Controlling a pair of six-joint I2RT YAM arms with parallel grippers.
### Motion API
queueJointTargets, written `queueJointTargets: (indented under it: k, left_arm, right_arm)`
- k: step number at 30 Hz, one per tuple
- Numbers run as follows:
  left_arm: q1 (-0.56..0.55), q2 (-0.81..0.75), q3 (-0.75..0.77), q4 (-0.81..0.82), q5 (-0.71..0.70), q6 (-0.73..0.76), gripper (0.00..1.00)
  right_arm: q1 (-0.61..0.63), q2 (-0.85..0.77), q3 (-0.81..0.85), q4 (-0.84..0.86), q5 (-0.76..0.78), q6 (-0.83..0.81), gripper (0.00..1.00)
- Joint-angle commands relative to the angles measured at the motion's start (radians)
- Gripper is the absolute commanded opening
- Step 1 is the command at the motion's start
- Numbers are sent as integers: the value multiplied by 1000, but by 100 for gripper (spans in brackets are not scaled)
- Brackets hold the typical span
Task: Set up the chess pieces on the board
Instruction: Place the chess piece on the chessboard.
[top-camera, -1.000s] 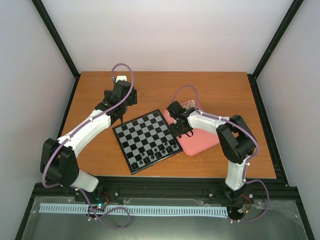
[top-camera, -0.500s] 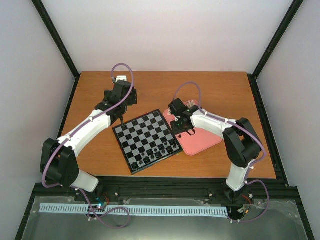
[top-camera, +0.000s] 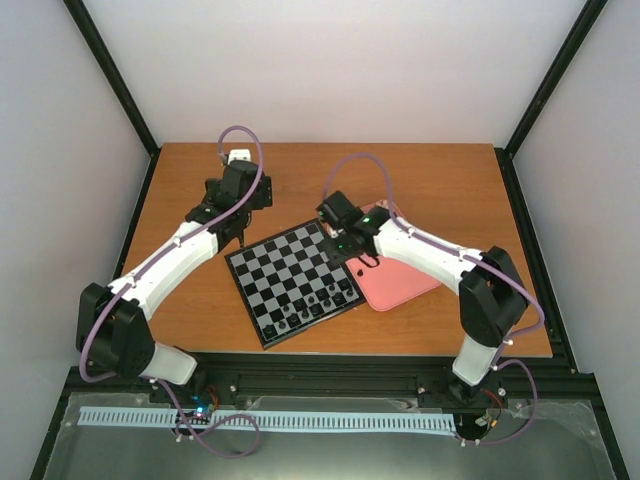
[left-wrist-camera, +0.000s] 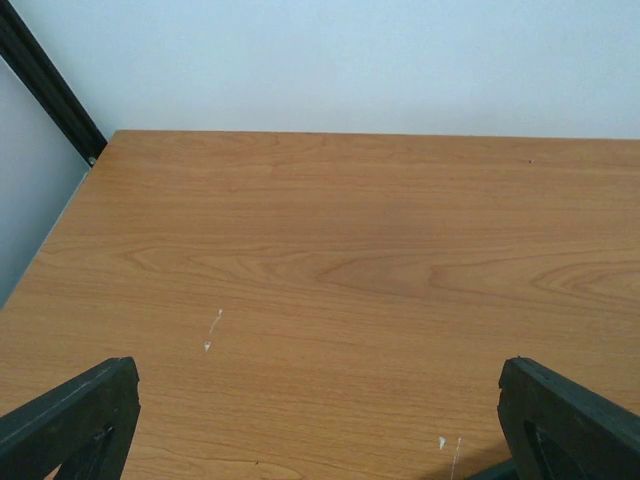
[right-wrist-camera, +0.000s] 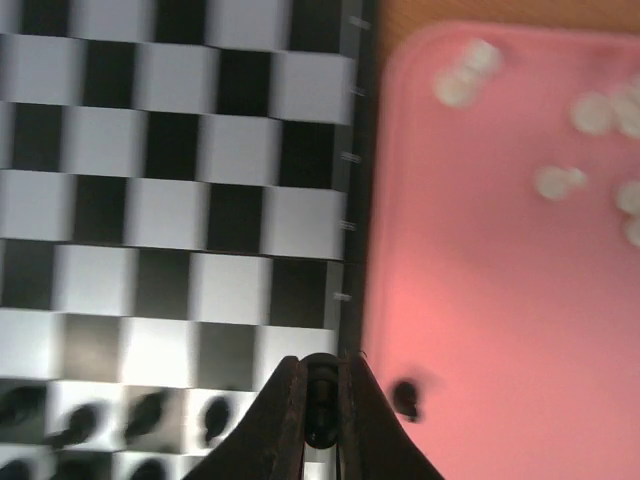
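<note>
The board (top-camera: 296, 280) lies tilted in the middle of the table, with several black chess pieces (top-camera: 320, 303) along its near edge. My right gripper (right-wrist-camera: 320, 395) is shut on a black chess piece (right-wrist-camera: 320, 405) and holds it above the board's right border (right-wrist-camera: 355, 250); it shows in the top view (top-camera: 345, 245) too. One more black piece (right-wrist-camera: 405, 397) and several cream-white pieces (right-wrist-camera: 465, 75) lie on the pink tray. My left gripper (top-camera: 235, 232) is open and empty over bare wood beyond the board's far left corner; its fingers (left-wrist-camera: 70, 420) stand wide apart.
The pink tray (top-camera: 405, 280) lies against the board's right side. Wood table (left-wrist-camera: 330, 260) runs to the white back wall. Black frame posts stand at the table's corners.
My right gripper has moved left and away from the tray's near part to over the board's right edge, carrying the black piece. The left arm has shifted slightly.
</note>
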Motion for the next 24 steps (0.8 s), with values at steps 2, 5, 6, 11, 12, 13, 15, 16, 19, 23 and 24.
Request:
queueJointTargets:
  k: [2,5,6,11,12,13,15,16,19,23,24]
  left_arm:
    - [-9,-76,32,-13,-19,-20,100]
    - [-9,-119,41,-40,-40,-30,100]
    - [-9,-136,44,-50,-47,-32,100]
    - [-9,-242,12,-45,-47,-34,100]
    - [-9,-255,4,-40,-45,-33,100]
    - [-9,-264,-5,-37,-44,-31,100]
    - [-9,-269,-7,-39,-46,-28,100]
    - [-9,-269,-6,-40,-48,-27,100]
    - [-9,-272,-13,-40,-46,-24,100]
    - [-9,-268,-15,-34,-45,-21,100]
    - [-9,-264,-13,-35,-43,-21,100]
  right_arm:
    - [170,40,117,-44,13,-12,3]
    - [227,82,141,-34,-14,-9,3]
    - [242,96,145,-26,-26,-10,3]
    - [317,186,187,5,-82,-12,3]
    - [331,203,204,1,-83,-15,3]
    - [342,222,227,-8,-85,-18,3]
    - [364,248,261,-19,-89,-20,3]
    - [372,263,279,-25,-90,-22,3]
    - [388,291,313,-42,-95,-24,3]
    - [420,318,337,-61,-104,-27,3]
    - [429,325,340,-65,-107,-27,3]
